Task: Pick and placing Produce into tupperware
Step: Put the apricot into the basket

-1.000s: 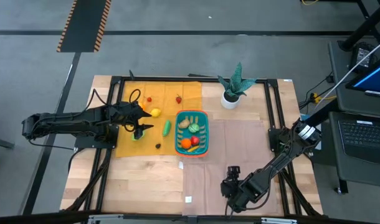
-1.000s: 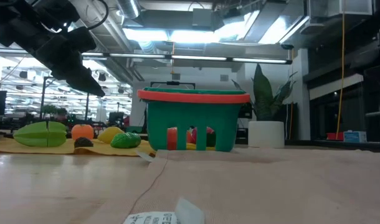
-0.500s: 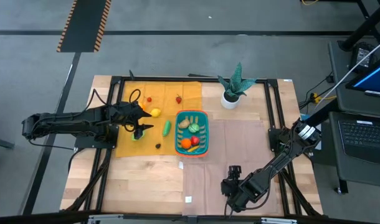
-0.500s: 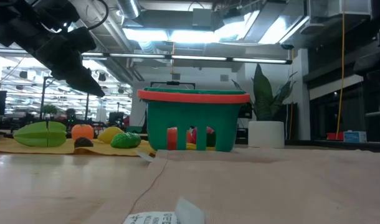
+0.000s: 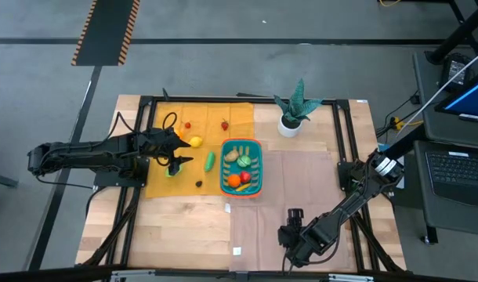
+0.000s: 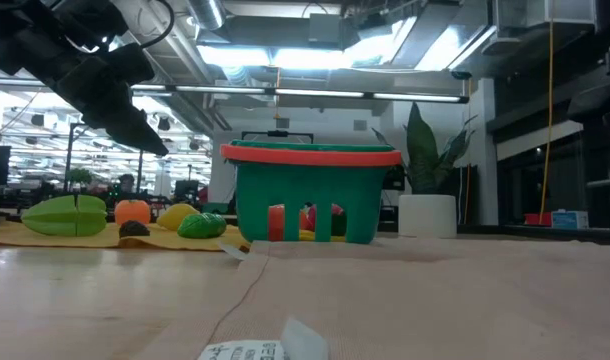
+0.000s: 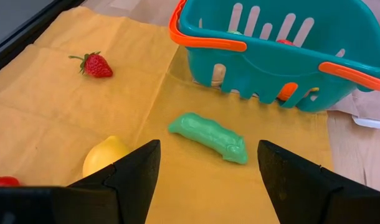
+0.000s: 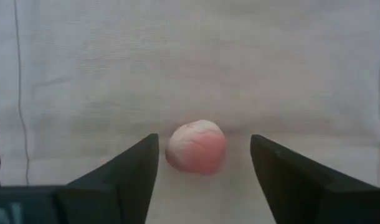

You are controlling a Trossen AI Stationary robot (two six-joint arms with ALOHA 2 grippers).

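A small round pink-and-white toy fruit [image 8: 197, 147] lies on pale woven cloth between the right gripper [image 8: 204, 165]'s parted dark fingers, untouched. The left gripper [image 7: 209, 171], open and empty, hovers over yellow cloth [image 7: 47, 118] near a smooth green pod [image 7: 209, 137], beside the teal slotted plastic basket [image 7: 271, 68].

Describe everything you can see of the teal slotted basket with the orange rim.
The teal rectangular plastic basket with rounded corners stands upright near the table's middle, half on the yellow cloth and half on the pale cloth. An orange rim runs round its top, and vertical slots cut its walls. Inside lie several toy produce pieces: tan, green, orange, red and yellow. A green pod-shaped toy vegetable lies just outside one long wall, apart from it. Neither gripper touches it.
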